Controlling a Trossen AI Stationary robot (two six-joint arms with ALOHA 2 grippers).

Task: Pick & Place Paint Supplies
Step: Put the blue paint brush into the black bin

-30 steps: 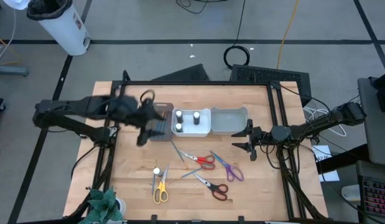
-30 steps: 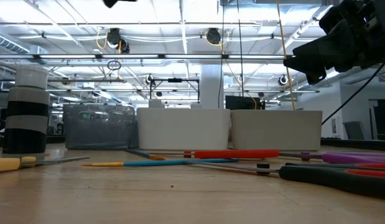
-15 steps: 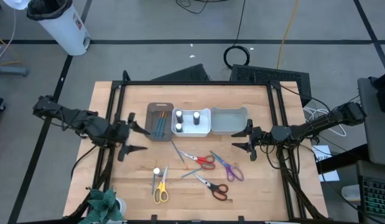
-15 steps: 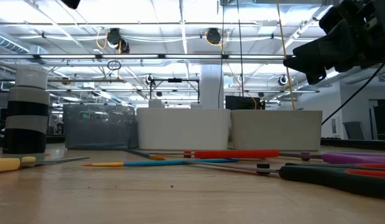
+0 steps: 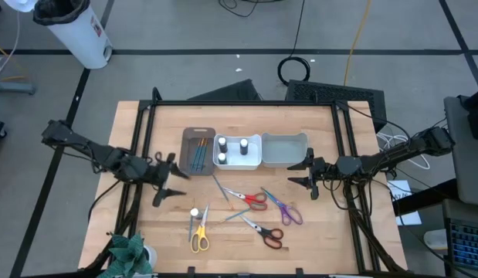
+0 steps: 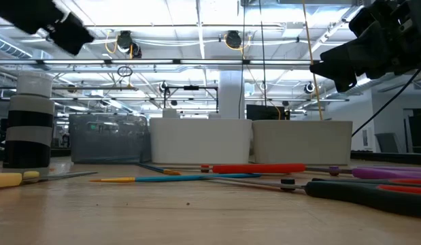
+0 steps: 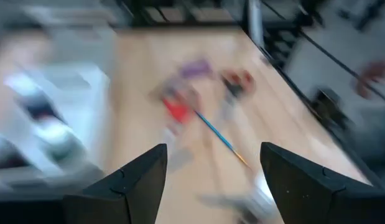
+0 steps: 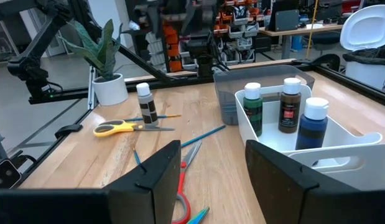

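Pale wood table (image 5: 161, 232), loose supplies scattered near-centre: red-handled scissors (image 5: 252, 199), purple-handled scissors (image 5: 288, 213), black-handled scissors (image 5: 269, 235), yellow-handled scissors (image 5: 198, 238), one white-capped bottle (image 5: 194, 214) standing beside them, and a thin teal brush (image 5: 237, 215) lying flat. Three more bottles stand in the white bin (image 5: 254, 162); brushes lie in the brown bin (image 5: 188, 139); the grey bin (image 5: 285, 160) looks to hold nothing. Left claw (image 5: 166, 176) hangs above the table just left of the brown bin, fingers spread wide, holding nothing. Right claw (image 5: 306, 173) waits at the right, just near of the grey bin, also open with nothing in it. Step in hand is probably the reach for the next loose item, likely the lone bottle or the yellow scissors, both nearest the left claw. For the bottle: come down from above and close on the round body below the cap; it is tall and narrow, so a sideways knock could tip it. Scissors and brushes are flat, hard, thin, and lie flush on the wood, so fingertips need to go right to the surface; scissor handles give the thickest grip. The brush shaft is slim and round and may roll.
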